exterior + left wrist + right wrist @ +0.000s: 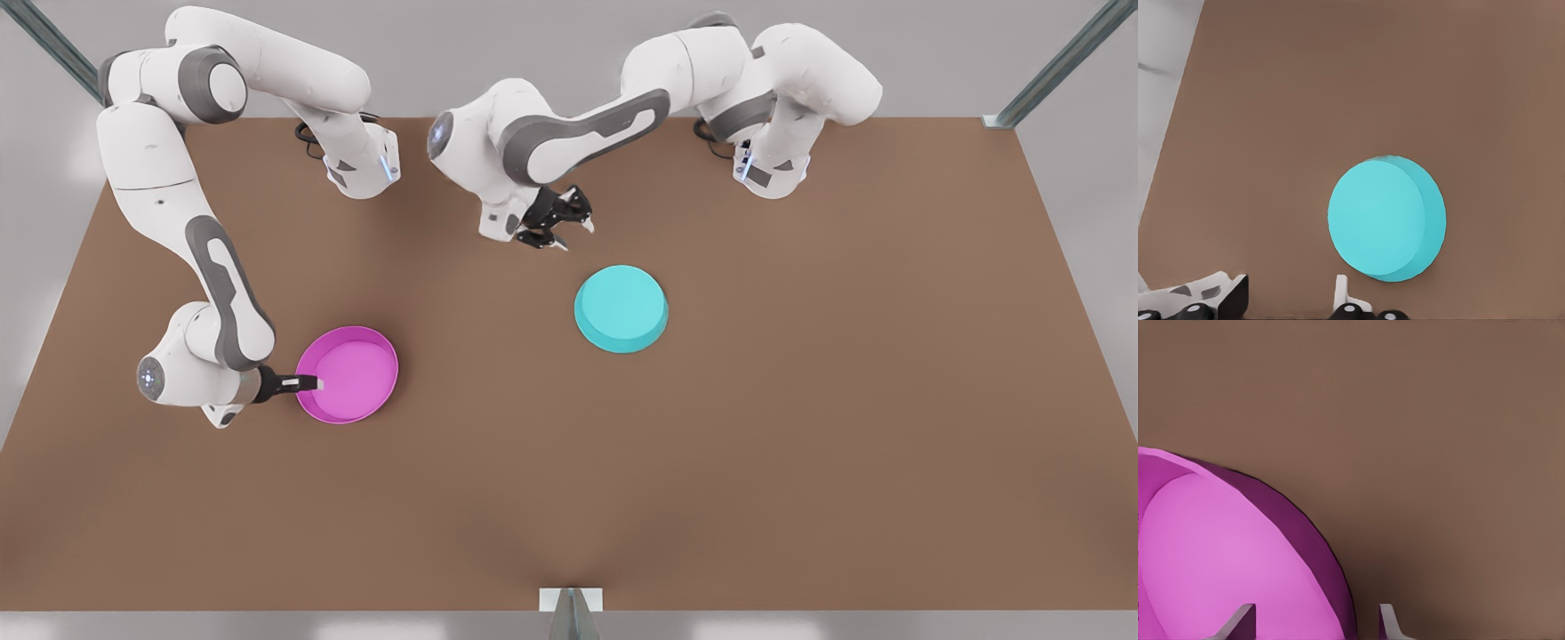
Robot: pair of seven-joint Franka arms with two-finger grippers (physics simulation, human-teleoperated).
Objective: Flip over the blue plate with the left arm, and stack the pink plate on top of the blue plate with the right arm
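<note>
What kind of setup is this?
Likely a simulated two-arm tabletop workcell: a plain brown table, metal frame struts at its corners, and just a blue plate and a pink plate.

A broad, flat, matte brown bench [800,444] spans the scene, its surface plain and unmarked. Past the far corners, two grey metal frame struts [1058,67] slant outward, one on each side. At the middle of the near edge, a small pale grey bracket [571,603] sits against the bench. Light grey floor [1102,222] surrounds the bench.
</note>
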